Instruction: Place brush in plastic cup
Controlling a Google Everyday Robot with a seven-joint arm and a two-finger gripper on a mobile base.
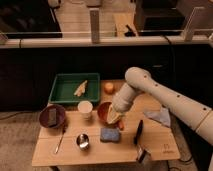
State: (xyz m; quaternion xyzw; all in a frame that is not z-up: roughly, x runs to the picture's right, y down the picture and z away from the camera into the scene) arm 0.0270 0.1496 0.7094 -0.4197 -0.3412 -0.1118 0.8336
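The claw (pixel 116 119) hangs low over the orange bowl (pixel 104 112) (I cannot tell how it is set). The plastic cup (pixel 85 109) stands just left of that bowl. The black brush (pixel 138 133) lies right of the blue sponge (pixel 109 134) on the tabletop (pixel 120 150), beside a grey cloth (pixel 160 116).
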